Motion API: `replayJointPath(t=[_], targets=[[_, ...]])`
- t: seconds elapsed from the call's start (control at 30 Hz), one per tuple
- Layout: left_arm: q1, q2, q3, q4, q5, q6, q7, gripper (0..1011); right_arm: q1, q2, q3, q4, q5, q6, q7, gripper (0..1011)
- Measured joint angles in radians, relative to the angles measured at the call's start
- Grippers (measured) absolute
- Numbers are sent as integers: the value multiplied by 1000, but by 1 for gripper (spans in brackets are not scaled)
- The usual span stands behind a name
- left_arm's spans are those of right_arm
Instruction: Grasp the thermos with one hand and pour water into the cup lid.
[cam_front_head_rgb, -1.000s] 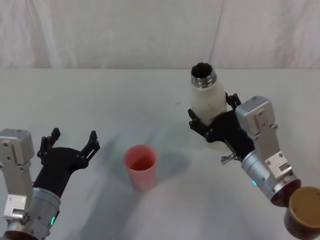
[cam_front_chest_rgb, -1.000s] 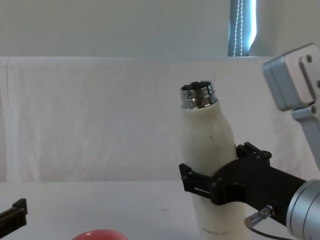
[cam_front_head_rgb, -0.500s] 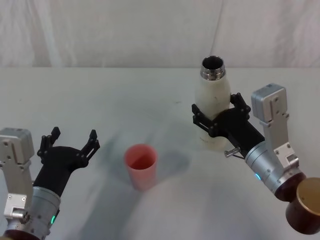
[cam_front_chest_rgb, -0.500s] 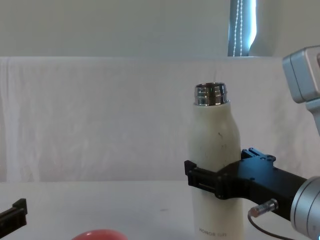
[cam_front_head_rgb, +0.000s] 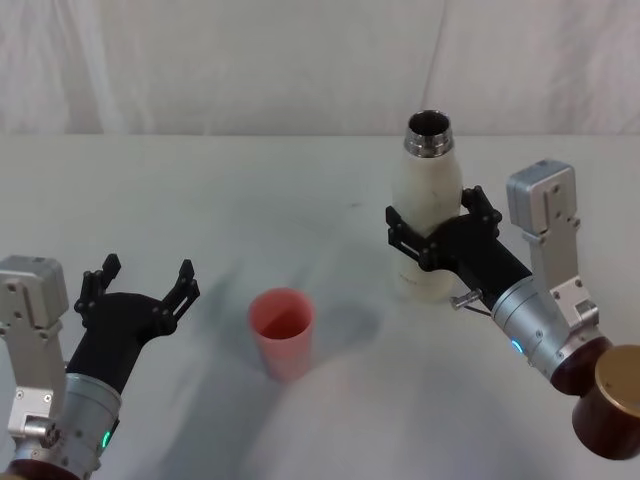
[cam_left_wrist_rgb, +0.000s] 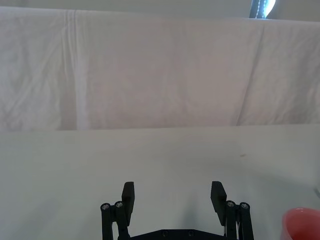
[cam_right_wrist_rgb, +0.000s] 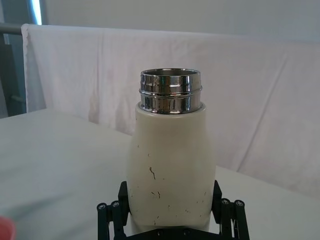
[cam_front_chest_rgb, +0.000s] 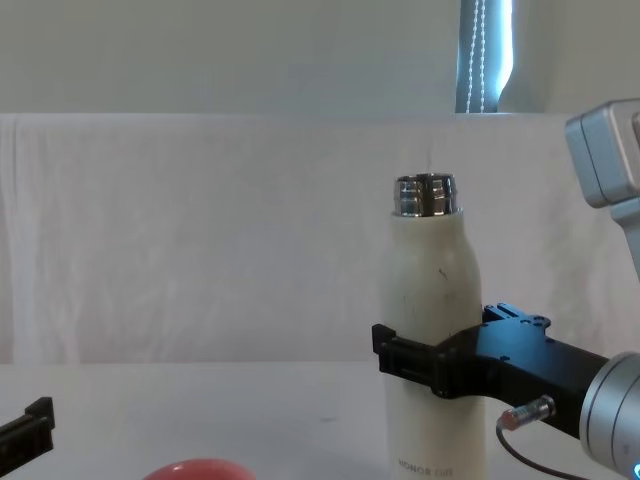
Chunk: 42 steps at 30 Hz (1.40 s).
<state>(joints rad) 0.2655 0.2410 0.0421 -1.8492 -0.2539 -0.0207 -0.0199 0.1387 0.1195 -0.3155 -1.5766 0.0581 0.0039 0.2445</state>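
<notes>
Two black grippers show: the right gripper (cam_front_head_rgb: 432, 243), centre right, clamps the upright cream-white steel-necked thermos (cam_front_head_rgb: 426, 215). The left gripper (cam_front_head_rgb: 140, 288), lower left, hangs spread and empty. Tipping too quickly could overshoot the small salmon-red cup lid (cam_front_head_rgb: 283, 332) at lower centre.

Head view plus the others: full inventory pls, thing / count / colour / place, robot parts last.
thermos: 1, cream-white with open steel neck, upright on the table's right side, far from the robot.
cup lid: 1, salmon-red, open side up, near the table's middle, left of the thermos and apart from it.
table: 1, white and bare, with a white cloth backdrop behind it.
brown cylinder: 1, brown with a tan top, at the lower right edge of the head view.
right hand: 1, black, on a silver-grey arm, closed round the thermos at mid-body.
left hand: 1, black, open, holding nothing, left of the cup lid.
</notes>
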Motion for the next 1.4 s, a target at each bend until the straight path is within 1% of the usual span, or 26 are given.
replayJointPath(t=[0.3, 0.57, 0.8, 1.07, 1.4], targets=[[0, 0, 0, 0, 0, 0, 0, 1001, 21, -6, 2, 33, 39, -7, 2, 949], [0, 0, 0, 0, 0, 0, 0, 1001, 47, -7, -7, 68, 53, -19, 7, 949], [0, 0, 0, 0, 0, 0, 0, 1001, 62, 0, -12, 92, 65, -43, 17, 949], [0, 0, 0, 0, 0, 0, 0, 1001, 80, 9, -12, 127, 93, -75, 42, 949], [0, 0, 0, 0, 0, 0, 0, 1001, 101, 31, -28, 149, 119, -82, 81, 949]])
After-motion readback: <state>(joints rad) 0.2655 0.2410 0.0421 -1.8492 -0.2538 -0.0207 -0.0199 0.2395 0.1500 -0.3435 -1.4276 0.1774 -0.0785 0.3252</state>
